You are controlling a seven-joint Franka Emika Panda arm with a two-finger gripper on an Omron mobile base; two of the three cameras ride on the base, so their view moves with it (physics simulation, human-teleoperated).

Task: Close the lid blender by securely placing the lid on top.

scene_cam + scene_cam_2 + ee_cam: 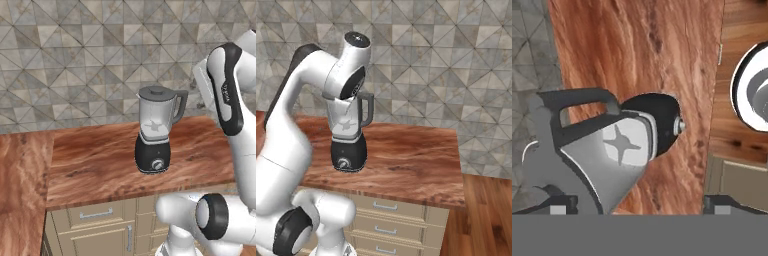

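Partly arm-hidden blender, lid on.

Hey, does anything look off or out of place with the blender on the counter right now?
Nothing stands out. The blender stands upright on the wooden counter, and the lid sits level on the jar's rim. No spill or damage shows.

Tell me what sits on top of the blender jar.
The dark-grey lid sits on the blender jar's rim, level, in the left base view. How tightly it seats cannot be told; in the right base view the arm covers the jar top.
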